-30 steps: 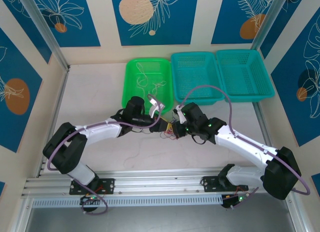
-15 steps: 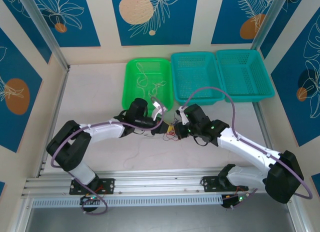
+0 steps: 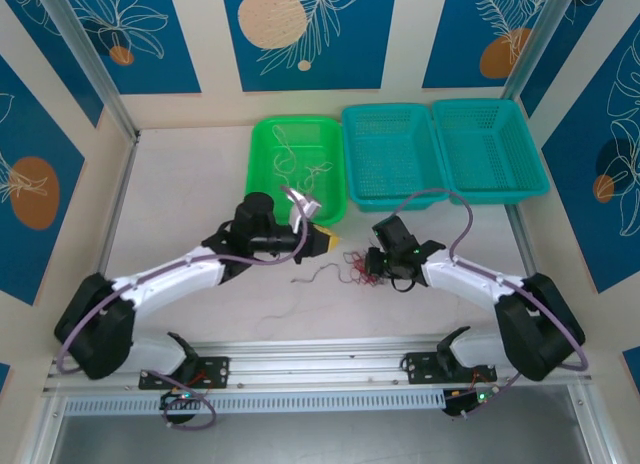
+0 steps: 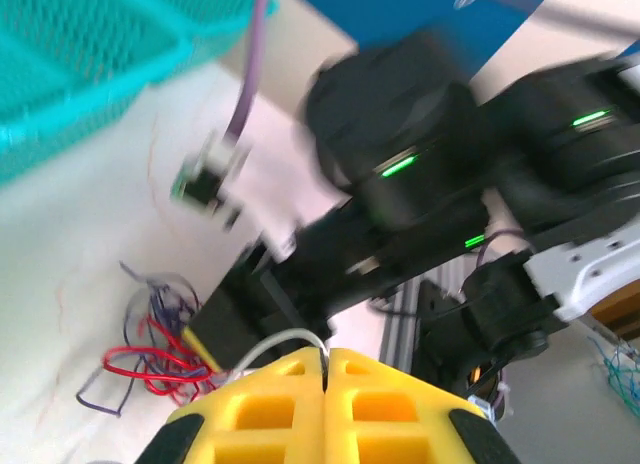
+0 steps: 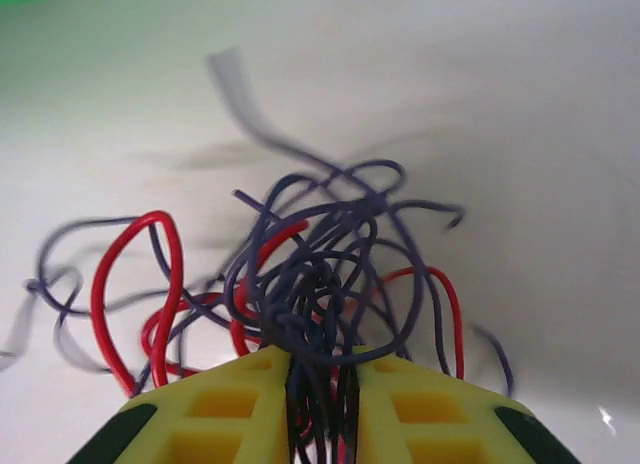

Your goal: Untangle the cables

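The left pincer (image 4: 325, 372) is fully closed, its 2 yellow fingers pressed flat together. A white wire (image 4: 272, 346) curls out of the seam between them, so it has that 1 wire nipped. Ahead of its tips and off to one side, the tangle of wires (image 4: 150, 356) lies on the pale table (image 4: 60, 284) as loops of red and dark strands. The right pincer (image 5: 322, 389) has its 2 yellow fingers a narrow slot apart. Dark and red strands of the tangle run down into that slot, and the knot bunches right at the fingertips, with loops fanning out ahead and to both sides. I cannot tell whether the fingers squeeze those strands or the strands just lie between them. From above, the tangle sits between the 2 pincers, just beside the right one and near the left one. A green basket (image 3: 262, 154) with white wires in it stands just beyond the left pincer. 2 teal baskets (image 3: 390, 149) stand beyond the right pincer, apart from it. A thin pale wire (image 3: 283, 304) lies on the near side of the left pincer.
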Controlling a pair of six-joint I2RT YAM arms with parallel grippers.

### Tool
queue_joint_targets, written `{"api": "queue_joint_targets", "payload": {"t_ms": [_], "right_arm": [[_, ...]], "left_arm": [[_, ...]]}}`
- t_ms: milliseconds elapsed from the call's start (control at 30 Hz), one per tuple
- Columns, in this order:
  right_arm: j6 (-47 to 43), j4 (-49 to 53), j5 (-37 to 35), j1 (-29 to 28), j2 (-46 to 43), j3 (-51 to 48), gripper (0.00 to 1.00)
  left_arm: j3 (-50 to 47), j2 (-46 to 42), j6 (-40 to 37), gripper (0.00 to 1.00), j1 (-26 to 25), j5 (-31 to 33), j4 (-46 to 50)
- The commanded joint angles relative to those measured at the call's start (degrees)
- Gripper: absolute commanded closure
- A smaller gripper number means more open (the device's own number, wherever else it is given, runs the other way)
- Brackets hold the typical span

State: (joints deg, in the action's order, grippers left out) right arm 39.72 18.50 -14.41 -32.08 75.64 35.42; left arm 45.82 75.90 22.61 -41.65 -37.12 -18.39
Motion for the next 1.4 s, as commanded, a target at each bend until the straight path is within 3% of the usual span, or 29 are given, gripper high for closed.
{"api": "queue_joint_targets", "payload": {"t_ms": [0, 233, 333, 500, 633, 867, 1167, 1367], "right_arm": [[5.18, 4.94, -2.02, 1.45, 2.43, -0.11, 0.77], [5.76, 6.89, -1.19, 1.99, 0.52, 1.15, 0.73], [4.89, 8.39, -0.88, 1.93, -4.84, 2.25, 0.49], [3.83, 9.14, -0.81, 1.88, -16.58, 3.24, 0.26], [2.01, 5.96, 2.34, 2.1, -23.66, 3.74, 0.25], [2.05, 1.56, 5.9, 2.02, -28.83, 4.19, 0.25], [-0.59, 3.53, 7.37, 1.95, -30.76, 7.34, 0.24], [-0.79, 5.83, 6.94, 2.02, -32.03, 7.83, 0.22]], "left_arm": [[-0.21, -4.56, 0.65, 1.0, 0.18, 4.29, -0.6], [-1.82, -9.1, -0.58, 1.0, 1.23, 10.24, 3.97], [-2.83, -9.75, 0.39, 1.0, 1.31, 10.58, 3.58], [-1.68, -11.52, 0.59, 1.0, 1.33, 10.39, 3.96], [3.7, -12.07, -0.33, 1.0, 1.35, 10.05, 5.1], [21.2, -7.41, -5.25, 1.0, 2.05, 16.99, 12.93], [48.57, 8.19, -8.03, 1.0, 8.34, 15.31, 16.52], [63.86, 21.39, -9.46, 1.0, 13.43, 18.79, 22.75]]}}
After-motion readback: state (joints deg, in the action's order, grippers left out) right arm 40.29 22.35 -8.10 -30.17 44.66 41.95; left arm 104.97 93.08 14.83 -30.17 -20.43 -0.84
